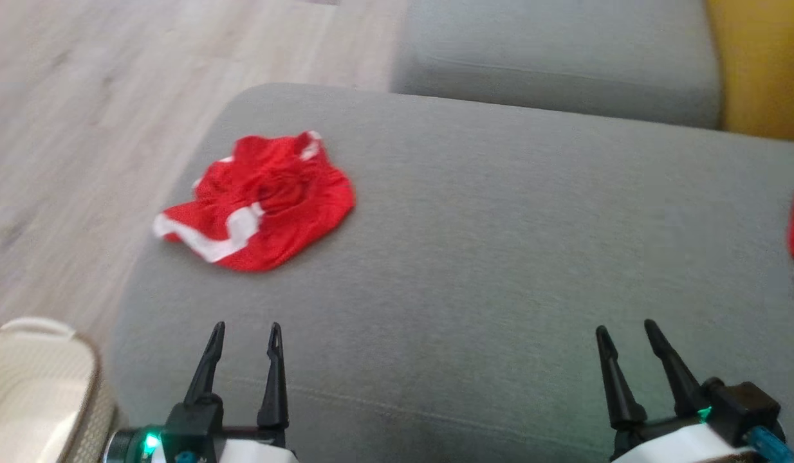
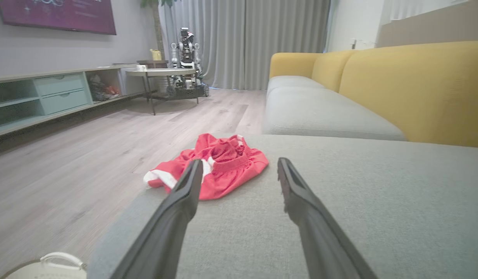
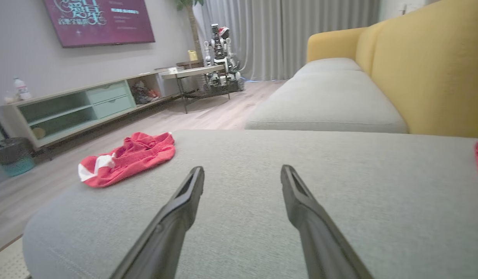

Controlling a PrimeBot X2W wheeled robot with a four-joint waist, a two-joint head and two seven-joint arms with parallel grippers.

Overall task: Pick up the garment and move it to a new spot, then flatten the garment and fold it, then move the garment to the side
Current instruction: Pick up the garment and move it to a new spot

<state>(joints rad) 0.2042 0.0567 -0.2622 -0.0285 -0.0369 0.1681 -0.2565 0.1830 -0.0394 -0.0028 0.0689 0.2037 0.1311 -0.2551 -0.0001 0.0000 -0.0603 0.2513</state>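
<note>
A crumpled red fabric garment with white bands (image 1: 258,202) lies on the grey fabric sofa seat (image 1: 474,257), near its rounded left corner beside the pale wood floor (image 1: 82,128). The left tool (image 1: 247,326) and the right tool (image 1: 625,326) are at the seat's near edge, both with fingers spread and empty. The garment is ahead of the left tool, apart from it.

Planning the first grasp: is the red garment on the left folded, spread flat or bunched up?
Bunched up. The garment lies crumpled on the cushion, wrinkles gathered at its middle, white trim twisted.
</note>
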